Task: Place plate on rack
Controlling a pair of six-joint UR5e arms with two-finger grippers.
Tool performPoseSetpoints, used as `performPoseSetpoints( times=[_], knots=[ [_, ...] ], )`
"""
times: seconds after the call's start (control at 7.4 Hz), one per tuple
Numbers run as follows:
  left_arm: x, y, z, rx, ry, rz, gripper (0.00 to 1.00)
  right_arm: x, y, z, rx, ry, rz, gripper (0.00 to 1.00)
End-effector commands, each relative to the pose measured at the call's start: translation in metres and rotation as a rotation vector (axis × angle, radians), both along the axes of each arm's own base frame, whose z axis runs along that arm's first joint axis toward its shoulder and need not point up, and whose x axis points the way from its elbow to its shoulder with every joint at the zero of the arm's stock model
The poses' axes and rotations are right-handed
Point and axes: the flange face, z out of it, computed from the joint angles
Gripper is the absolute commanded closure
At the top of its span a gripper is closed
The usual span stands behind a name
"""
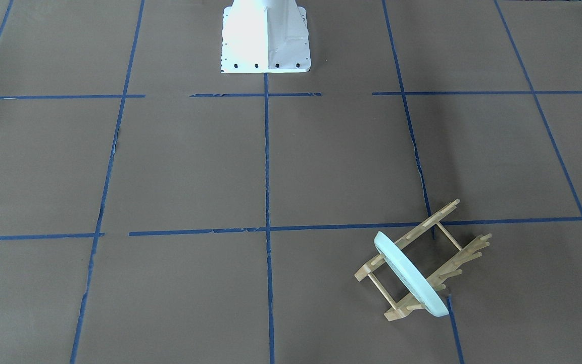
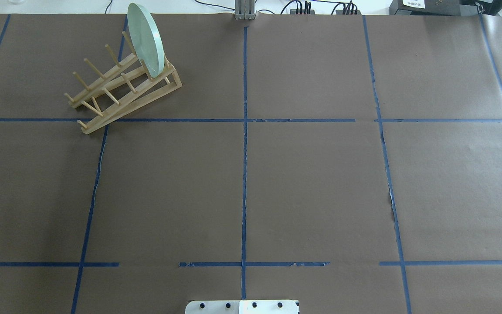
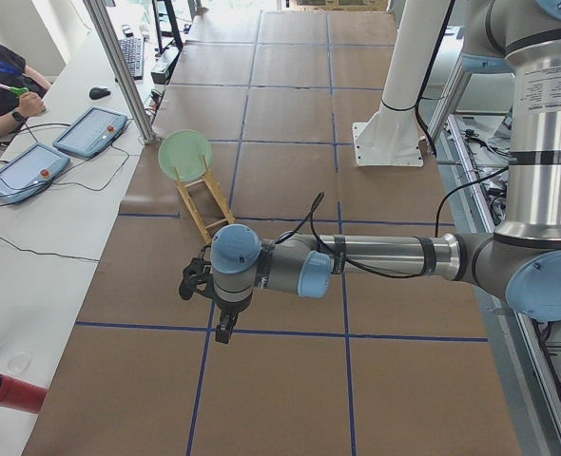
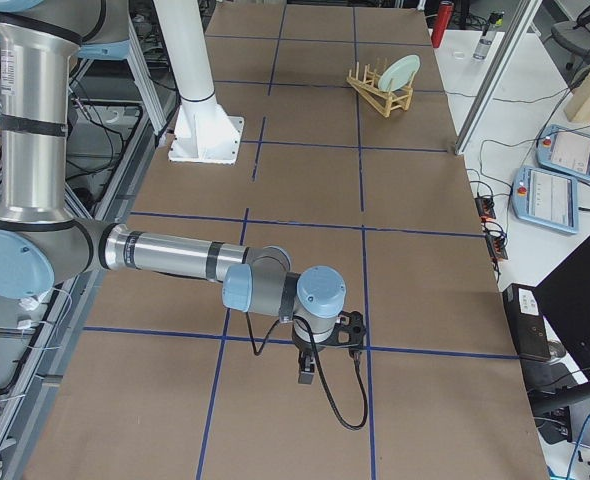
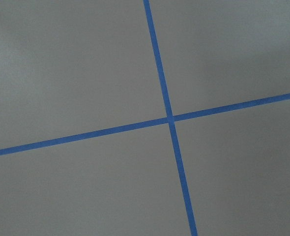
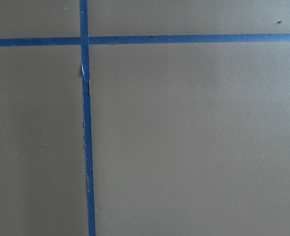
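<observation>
The pale mint-green plate (image 2: 146,41) stands upright on edge between the pegs at one end of the small wooden rack (image 2: 116,104), at the table's far left. Both also show in the front view, the plate (image 1: 412,275) in the rack (image 1: 442,215), and in the side views (image 3: 185,155) (image 4: 400,70). My left gripper (image 3: 224,330) hangs over bare table well short of the rack. My right gripper (image 4: 307,372) hangs over the table's other end. Both show only in side views, so I cannot tell if they are open or shut. Both wrist views show only brown paper and blue tape.
The white robot base (image 1: 265,40) stands at the table's near edge. Blue tape lines (image 2: 244,131) grid the brown table cover. A side desk holds tablets (image 3: 95,133), a red cylinder (image 3: 14,392) and a seated person (image 3: 0,85).
</observation>
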Motion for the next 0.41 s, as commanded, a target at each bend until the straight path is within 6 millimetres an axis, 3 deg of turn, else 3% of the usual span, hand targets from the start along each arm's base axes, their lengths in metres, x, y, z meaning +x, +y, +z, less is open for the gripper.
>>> performPoseSetpoints(
  times=[0.0, 0.27],
  knots=[
    [0.0000, -0.0002, -0.0018, 0.004, 0.000, 0.000, 0.00, -0.0003, 0.0000, 0.0002, 0.000, 0.000, -0.001, 0.00],
    [0.0000, -0.0010, -0.0040, 0.008, 0.000, 0.000, 0.00, 0.0003, -0.0001, -0.0006, 0.001, 0.000, 0.001, 0.00]
  ],
)
